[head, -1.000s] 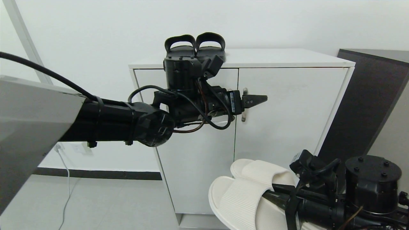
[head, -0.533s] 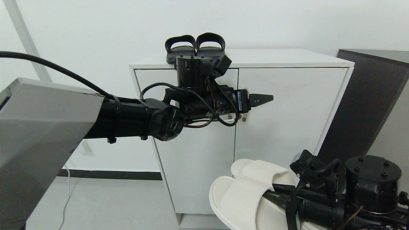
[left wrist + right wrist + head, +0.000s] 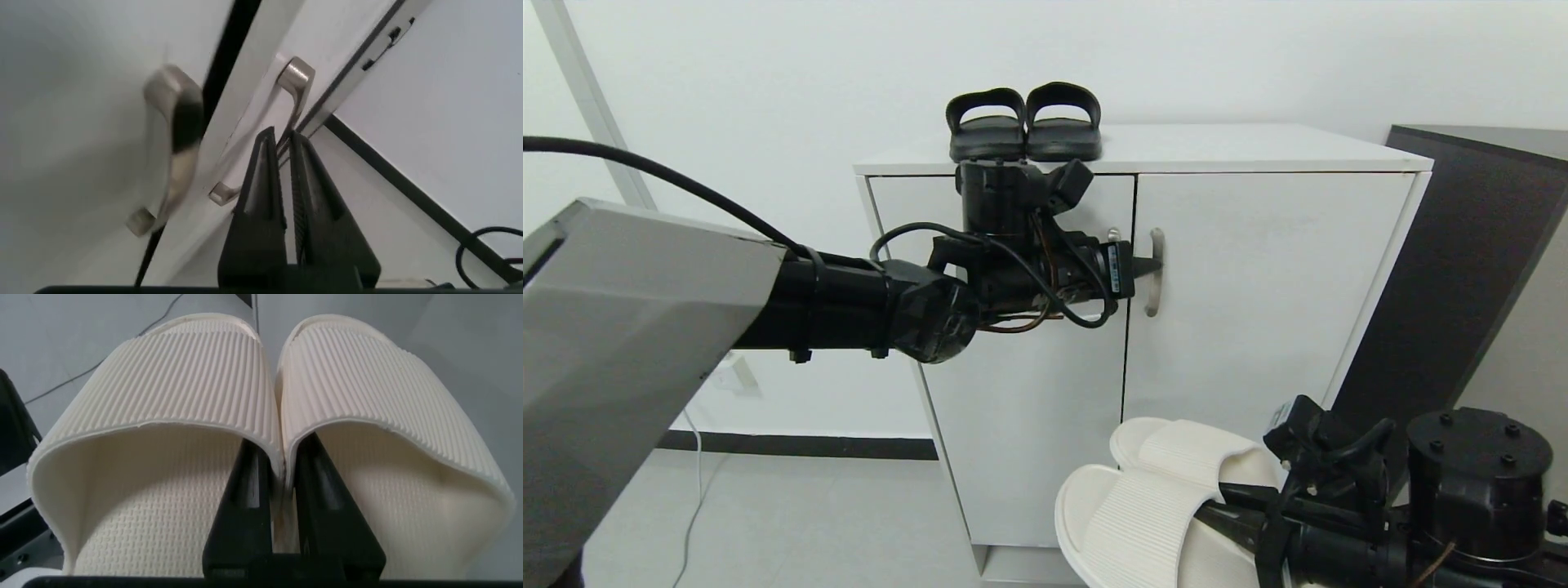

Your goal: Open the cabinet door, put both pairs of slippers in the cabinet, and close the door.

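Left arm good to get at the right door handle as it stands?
Likely yes: left gripper sits level with the handle, right beside it, nothing between. Right gripper, shut on the white slippers, is lower down, out of the way.

Dark panel [image 3: 1478, 245] beside white wall [image 3: 768, 82]

Left gripper [image 3: 282, 145] closed (arm outstretched); right gripper [image 3: 280, 469] clamped.
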{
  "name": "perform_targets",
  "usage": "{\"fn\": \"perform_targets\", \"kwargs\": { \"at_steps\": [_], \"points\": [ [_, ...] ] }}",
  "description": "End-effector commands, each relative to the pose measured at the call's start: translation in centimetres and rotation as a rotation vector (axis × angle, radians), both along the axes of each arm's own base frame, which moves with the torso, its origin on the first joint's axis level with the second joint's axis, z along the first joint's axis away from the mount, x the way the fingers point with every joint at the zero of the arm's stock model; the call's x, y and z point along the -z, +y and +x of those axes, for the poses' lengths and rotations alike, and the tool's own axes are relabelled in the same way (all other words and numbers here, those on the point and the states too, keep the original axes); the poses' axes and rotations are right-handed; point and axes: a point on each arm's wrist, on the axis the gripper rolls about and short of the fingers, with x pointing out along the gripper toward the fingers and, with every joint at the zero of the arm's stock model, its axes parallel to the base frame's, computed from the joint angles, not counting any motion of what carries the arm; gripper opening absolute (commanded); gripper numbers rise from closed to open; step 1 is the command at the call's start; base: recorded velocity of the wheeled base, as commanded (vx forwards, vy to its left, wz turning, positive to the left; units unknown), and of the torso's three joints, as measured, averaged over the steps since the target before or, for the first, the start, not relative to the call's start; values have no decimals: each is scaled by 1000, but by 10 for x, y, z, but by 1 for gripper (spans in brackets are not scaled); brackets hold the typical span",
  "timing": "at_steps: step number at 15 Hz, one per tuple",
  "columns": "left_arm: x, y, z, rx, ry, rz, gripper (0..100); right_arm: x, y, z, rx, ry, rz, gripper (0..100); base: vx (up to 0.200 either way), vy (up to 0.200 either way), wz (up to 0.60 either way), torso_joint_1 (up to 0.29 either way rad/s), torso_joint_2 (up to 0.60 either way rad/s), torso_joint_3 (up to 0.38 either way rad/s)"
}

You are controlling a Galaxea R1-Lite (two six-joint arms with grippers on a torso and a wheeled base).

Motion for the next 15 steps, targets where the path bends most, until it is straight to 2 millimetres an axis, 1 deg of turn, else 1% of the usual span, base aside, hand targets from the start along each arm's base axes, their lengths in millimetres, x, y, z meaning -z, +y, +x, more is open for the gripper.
{"fn": "perform_targets", "kwargs": {
  "at_steps": [1,5,8,9,10,11,12,13,15],
  "points": [
    [-9,6,-13,7,-7,-6,0,0,1,-3,-13,-2,0,0,0,0,0,0,0,0],
    [-9,13,-40,27,9,10,0,0,2,-11,-41,-2,0,0,0,0,0,0,0,0],
    [-16,25,-68,43,-16,-7,0,-1,2,-14,-49,-4,2,0,0,0,0,0,0,0],
    [-20,32,-77,45,-19,-13,0,-2,1,-14,-49,-8,7,0,0,0,0,0,0,0],
    [-21,36,-77,36,-19,-15,0,-3,1,-14,-49,-12,9,0,0,0,0,0,0,0],
    [-22,47,-68,-2,-21,-17,0,-3,1,-15,-52,-11,8,0,0,0,0,0,0,0],
    [-23,54,-61,-26,-21,-22,0,-3,2,-16,-59,-14,6,0,0,0,0,0,0,0],
    [-24,55,-56,-40,-8,-36,0,-2,2,-17,-65,-18,-2,0,0,0,0,0,0,0],
    [-28,51,-47,-47,20,-70,0,-2,3,-20,-74,-18,-2,0,0,0,0,0,0,0]
  ]
}}
